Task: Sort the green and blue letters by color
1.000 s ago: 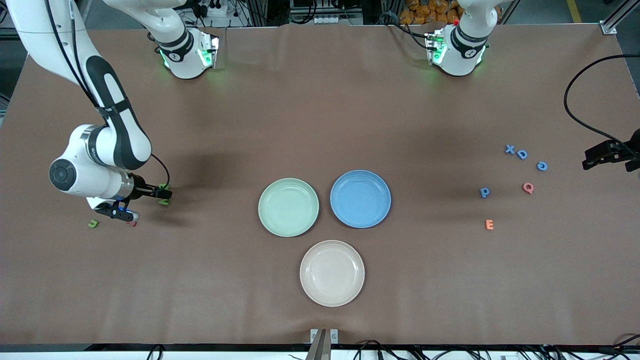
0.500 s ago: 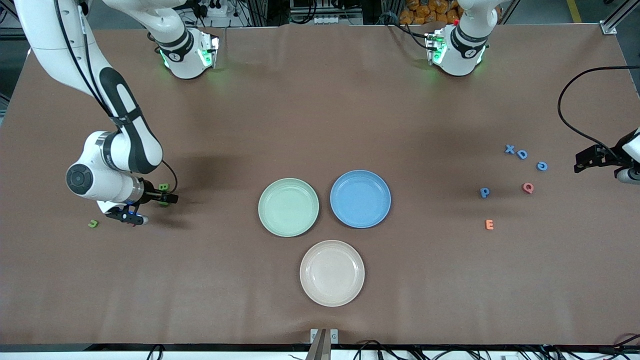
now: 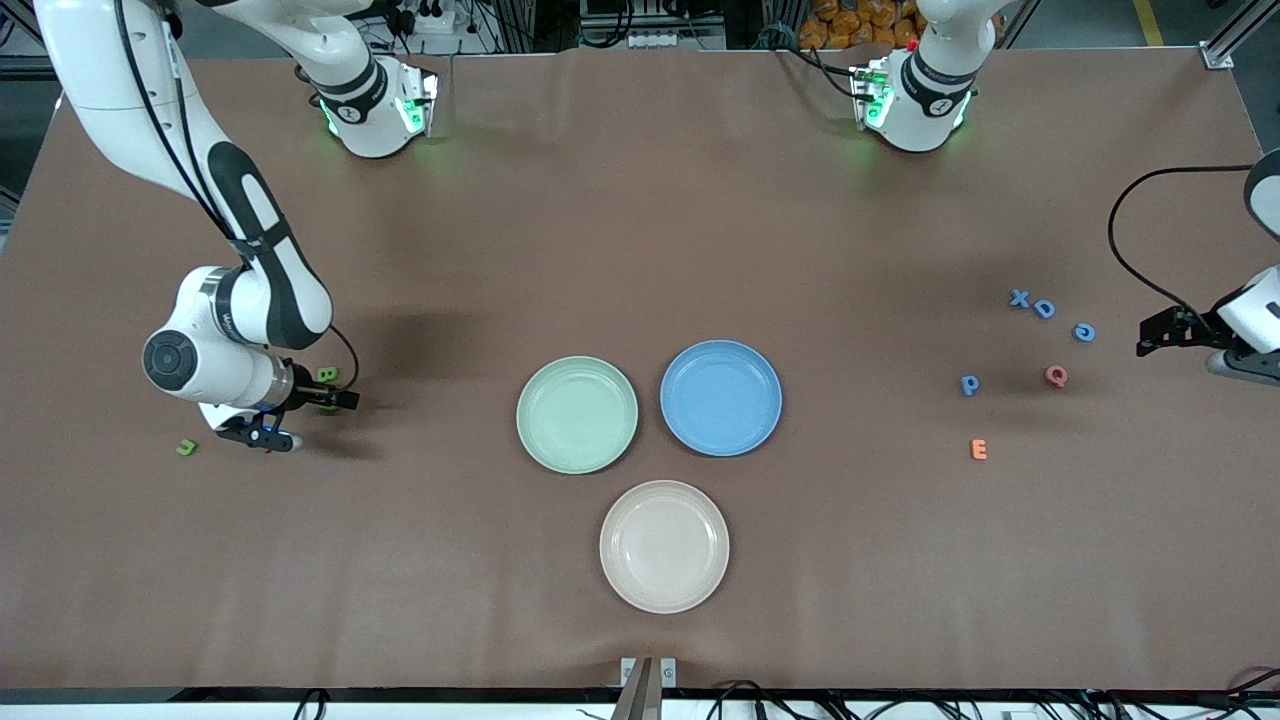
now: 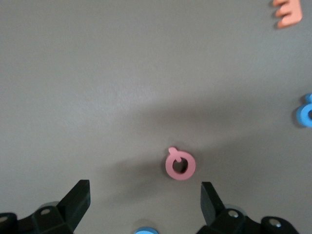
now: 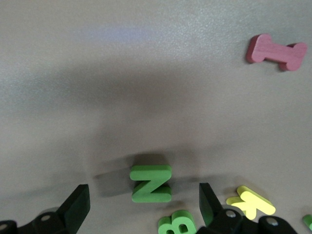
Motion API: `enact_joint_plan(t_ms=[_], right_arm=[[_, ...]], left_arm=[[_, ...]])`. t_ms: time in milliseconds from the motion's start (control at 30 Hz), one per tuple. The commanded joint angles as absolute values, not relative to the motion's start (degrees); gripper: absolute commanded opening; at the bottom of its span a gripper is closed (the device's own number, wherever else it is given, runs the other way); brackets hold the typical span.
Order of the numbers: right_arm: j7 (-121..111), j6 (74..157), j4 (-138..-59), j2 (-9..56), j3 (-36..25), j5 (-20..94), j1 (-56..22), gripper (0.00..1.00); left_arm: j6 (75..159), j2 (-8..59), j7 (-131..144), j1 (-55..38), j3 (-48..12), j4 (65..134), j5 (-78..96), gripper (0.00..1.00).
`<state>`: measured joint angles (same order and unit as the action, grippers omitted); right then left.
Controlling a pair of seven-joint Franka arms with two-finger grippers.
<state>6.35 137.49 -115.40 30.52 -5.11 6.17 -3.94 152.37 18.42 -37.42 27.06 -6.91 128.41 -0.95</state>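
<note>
At the right arm's end, my right gripper (image 3: 303, 418) is low over the table and closed on a green N, its fingers gripping it. A green B (image 3: 327, 375) lies close by, also in the right wrist view (image 5: 178, 224). A green hook-shaped letter (image 3: 186, 447) lies nearer the table's end. At the left arm's end lie the blue X (image 3: 1019, 298), D (image 3: 1044, 309), G (image 3: 1084, 332) and P (image 3: 969, 385). My left gripper (image 3: 1165, 335) is open and empty beside the G (image 4: 146, 230).
A green plate (image 3: 577, 414), a blue plate (image 3: 720, 398) and a beige plate (image 3: 664, 546) stand mid-table. A pink-red Q (image 4: 180, 164) and an orange E (image 3: 979, 449) lie among the blue letters. A yellow K (image 5: 251, 202) and a dark red letter (image 5: 276, 51) lie by the green ones.
My right gripper shifted slightly toward the plates and settled around the green N. My left arm came in from the table's end toward the blue letters.
</note>
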Motion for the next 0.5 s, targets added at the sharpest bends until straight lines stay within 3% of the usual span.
enact_joint_plan(t_ms=[0,467], right_arm=[[7.8,136.8,-114.3,30.7,-5.1,5.1,-5.1,0.22],[20.6,125.0,-106.4,29.3,-4.7,6.1,-10.5,0.22]], left_arm=[[154.5,17.9,-41.3,29.4,-7.8,130.5,0.4,1.00],[155.8,19.0,-46.0,32.4,-7.8,133.4,0.4,1.00]])
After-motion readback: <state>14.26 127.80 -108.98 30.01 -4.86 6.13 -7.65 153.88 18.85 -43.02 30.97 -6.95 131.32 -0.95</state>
